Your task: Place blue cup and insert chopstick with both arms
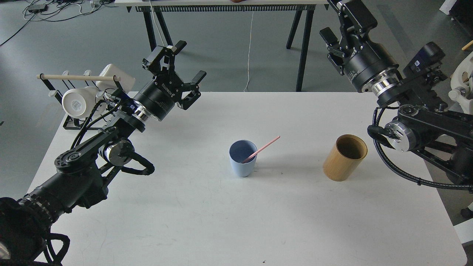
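Note:
The pale blue cup (pixel 242 159) stands upright near the middle of the white table (pixel 221 221). The pink chopstick (pixel 264 147) rests inside it, leaning out over the rim toward the right. My left gripper (pixel 179 61) is raised over the table's far left edge, open and holding nothing, well left of the cup. My right gripper (pixel 338 22) is lifted high at the upper right, far from the cup. Its fingers are spread and hold nothing, and one finger runs partly past the top edge of the view.
A tan wooden cylinder cup (pixel 345 157) stands right of the blue cup, under my right arm. A black wire rack (pixel 92 118) with white mugs (pixel 77 103) and a pale dowel (pixel 77 77) sits at the table's far left corner. Black table legs (pixel 305 44) stand behind.

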Controlling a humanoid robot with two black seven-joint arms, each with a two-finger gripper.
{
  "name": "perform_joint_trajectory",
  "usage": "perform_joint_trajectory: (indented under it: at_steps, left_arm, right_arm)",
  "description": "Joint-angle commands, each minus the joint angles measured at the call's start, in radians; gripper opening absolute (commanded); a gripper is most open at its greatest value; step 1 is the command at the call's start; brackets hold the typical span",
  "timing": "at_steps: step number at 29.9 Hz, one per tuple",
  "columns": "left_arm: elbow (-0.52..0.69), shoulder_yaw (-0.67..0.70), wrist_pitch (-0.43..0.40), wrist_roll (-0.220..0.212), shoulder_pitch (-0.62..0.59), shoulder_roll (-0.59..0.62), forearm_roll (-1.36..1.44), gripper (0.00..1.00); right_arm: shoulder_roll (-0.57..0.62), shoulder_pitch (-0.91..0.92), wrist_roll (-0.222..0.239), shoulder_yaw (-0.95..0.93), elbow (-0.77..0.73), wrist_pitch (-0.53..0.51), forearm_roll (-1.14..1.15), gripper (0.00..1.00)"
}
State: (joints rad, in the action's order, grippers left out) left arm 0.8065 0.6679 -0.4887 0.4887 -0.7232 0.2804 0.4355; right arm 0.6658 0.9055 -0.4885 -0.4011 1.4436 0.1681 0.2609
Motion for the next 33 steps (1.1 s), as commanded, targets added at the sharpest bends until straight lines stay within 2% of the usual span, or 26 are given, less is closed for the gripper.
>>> perform_joint_trajectory:
  at_steps: [1,3,5,7,17,33]
  left_arm:
    - [-0.001,0.002,0.000,0.000,-0.013,0.034,-0.009,0.97]
    - [-0.001,0.002,0.000,0.000,-0.013,0.052,-0.024,0.97]
    - [0.000,0.002,0.000,0.000,-0.013,0.066,-0.041,0.97]
    - [0.000,0.002,0.000,0.000,-0.013,0.081,-0.057,0.97]
    - [0.010,0.108,0.000,0.000,0.013,0.117,-0.063,0.97]
    - [0.010,0.107,0.000,0.000,0.021,0.108,-0.063,0.97]
  right_arm:
    - [-0.003,-0.111,0.000,-0.111,-0.034,-0.284,-0.078,0.94]
    - [0.004,-0.164,0.000,-0.146,-0.051,-0.456,-0.086,0.95]
    - [0.005,-0.200,0.000,-0.166,-0.081,-0.579,-0.086,0.95]
    - [0.005,-0.212,0.000,-0.180,-0.106,-0.642,-0.086,0.97]
    - [-0.009,-0.231,0.000,-0.200,-0.141,-0.634,-0.132,0.99]
    - [-0.037,-0.312,0.000,-0.262,-0.212,-0.628,-0.201,0.99]
